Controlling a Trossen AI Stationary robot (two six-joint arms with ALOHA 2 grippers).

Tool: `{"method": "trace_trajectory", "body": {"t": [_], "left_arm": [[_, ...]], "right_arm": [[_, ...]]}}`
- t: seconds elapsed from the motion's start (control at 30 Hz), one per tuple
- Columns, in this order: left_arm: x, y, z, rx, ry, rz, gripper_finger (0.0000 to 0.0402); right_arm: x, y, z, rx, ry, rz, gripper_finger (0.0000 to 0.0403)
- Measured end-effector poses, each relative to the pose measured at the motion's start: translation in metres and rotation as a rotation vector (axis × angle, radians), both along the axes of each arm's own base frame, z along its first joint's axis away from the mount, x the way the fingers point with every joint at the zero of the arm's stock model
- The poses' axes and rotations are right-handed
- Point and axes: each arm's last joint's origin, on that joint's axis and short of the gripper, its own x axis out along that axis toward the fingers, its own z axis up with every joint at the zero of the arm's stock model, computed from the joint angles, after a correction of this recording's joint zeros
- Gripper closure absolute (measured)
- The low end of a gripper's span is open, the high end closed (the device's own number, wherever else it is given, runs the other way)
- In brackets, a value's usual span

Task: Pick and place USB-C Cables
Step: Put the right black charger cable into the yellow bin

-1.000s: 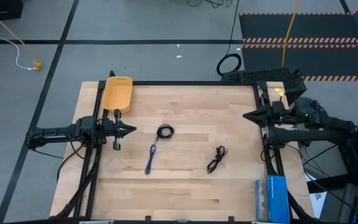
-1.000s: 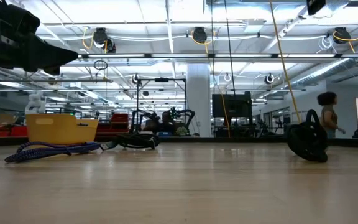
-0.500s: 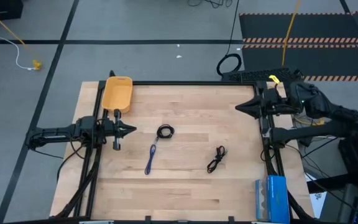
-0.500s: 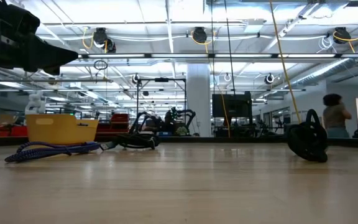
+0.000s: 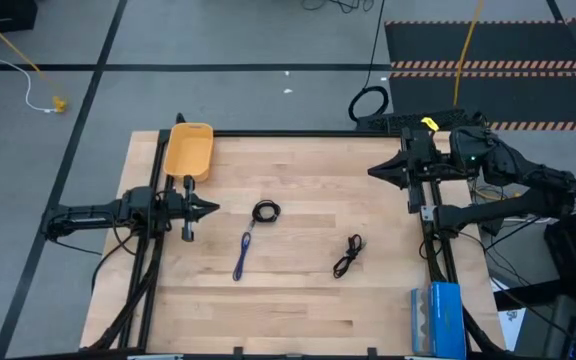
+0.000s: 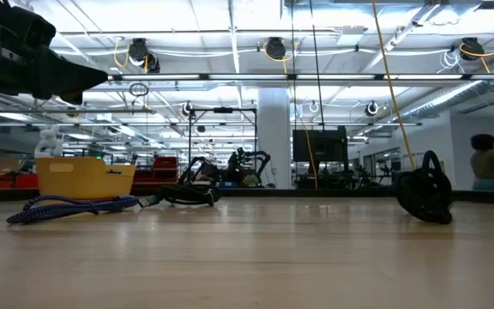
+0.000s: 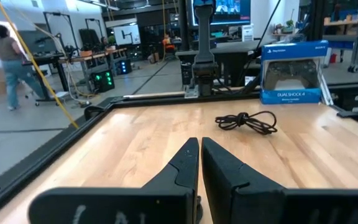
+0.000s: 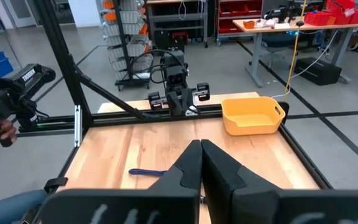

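Note:
Three USB-C cables lie flat on the wooden table [image 5: 298, 300]. The black coil [image 5: 266, 211] is left of centre. The blue-purple cable [image 5: 244, 254] lies folded straight just nearer, and shows in the low view [image 6: 75, 206] and the right wrist view [image 8: 146, 172]. The loosely bundled black cable [image 5: 348, 256] lies right of centre, and shows in the left wrist view [image 7: 247, 121]. My left gripper [image 5: 213, 208] is shut and empty at the table's left side, left of the coil. My right gripper [image 5: 371, 172] is shut and empty over the far right part, clear of all cables.
A yellow bin [image 5: 189, 151] stands at the far left corner. A blue controller box [image 5: 438, 317] stands at the near right corner. A black frame [image 5: 308, 133] runs around the table. A thick black cable loop [image 5: 368, 103] lies on the floor beyond the far edge.
My right gripper has swung from the table's right edge toward the far edge and a little toward the left, staying shut. The cables have not moved.

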Motion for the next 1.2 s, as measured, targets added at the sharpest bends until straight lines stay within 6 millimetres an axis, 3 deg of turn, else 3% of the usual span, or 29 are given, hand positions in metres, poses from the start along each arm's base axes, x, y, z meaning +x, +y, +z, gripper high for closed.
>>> {"method": "trace_trajectory", "body": {"t": [0.33,0.53,0.63,0.93,1.2], "left_arm": [[0.000,0.000,0.000,-0.103,-0.008,-0.003,0.0378],[-0.002,-0.001,0.020,-0.150,-0.211,-0.042,0.0378],[-0.004,-0.001,0.030,-0.160,-0.225,-0.052,0.0378],[-0.008,-0.001,0.092,-0.208,-0.113,-0.045,0.0378],[-0.003,-0.001,0.168,-0.188,-0.014,-0.035,0.0378]], "right_arm": [[0.000,0.000,-0.001,-0.001,0.001,0.000,0.0403],[0.000,0.000,-0.001,-0.001,0.001,0.000,0.0403],[0.000,0.000,-0.001,-0.001,0.001,0.000,0.0403],[0.002,0.000,-0.002,-0.001,0.007,0.000,0.0403],[0.006,-0.001,-0.004,0.000,0.020,-0.001,0.0403]]}}
